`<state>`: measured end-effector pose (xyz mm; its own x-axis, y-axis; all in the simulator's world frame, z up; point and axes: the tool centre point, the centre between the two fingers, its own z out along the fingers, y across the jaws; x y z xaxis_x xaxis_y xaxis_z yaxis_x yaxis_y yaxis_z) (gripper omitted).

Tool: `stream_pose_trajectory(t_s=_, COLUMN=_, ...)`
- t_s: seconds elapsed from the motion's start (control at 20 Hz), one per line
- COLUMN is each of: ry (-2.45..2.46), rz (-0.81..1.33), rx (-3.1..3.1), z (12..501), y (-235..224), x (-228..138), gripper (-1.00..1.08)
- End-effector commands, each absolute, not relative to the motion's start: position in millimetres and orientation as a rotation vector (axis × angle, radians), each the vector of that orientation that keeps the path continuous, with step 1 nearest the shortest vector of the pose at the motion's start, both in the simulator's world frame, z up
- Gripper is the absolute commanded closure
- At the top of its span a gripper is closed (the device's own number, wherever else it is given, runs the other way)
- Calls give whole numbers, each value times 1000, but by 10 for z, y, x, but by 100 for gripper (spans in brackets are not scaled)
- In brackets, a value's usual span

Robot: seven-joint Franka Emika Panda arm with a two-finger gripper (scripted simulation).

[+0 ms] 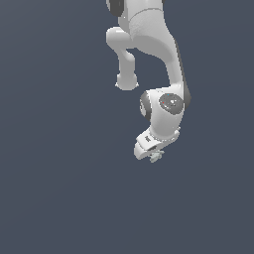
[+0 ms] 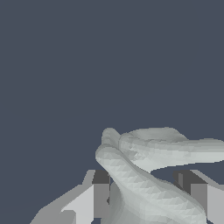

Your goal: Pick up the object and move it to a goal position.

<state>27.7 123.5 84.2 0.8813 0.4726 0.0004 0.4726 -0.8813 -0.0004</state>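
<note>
Carry step, by the look of it: claw (image 1: 155,156) clenched around the object (image 1: 157,157), no worktop edge visible. Next: steady transfer to goal, grip firm.

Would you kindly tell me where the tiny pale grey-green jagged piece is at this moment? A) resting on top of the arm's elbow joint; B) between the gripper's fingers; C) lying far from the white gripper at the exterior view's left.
B: the pale grey-green jagged piece sits between the fingers of the white gripper, seen in both views.
</note>
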Motion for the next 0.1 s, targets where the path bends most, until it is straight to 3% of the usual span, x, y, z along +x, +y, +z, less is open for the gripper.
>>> stream_pose_trajectory(t_s=0.0, ry=-762, rz=0, rx=-3048, z=855, y=1281, x=261, gripper=108)
stream_pose_trajectory(t_s=0.05, ry=-762, rz=0, rx=-3048, z=856, y=1285, x=260, gripper=108)
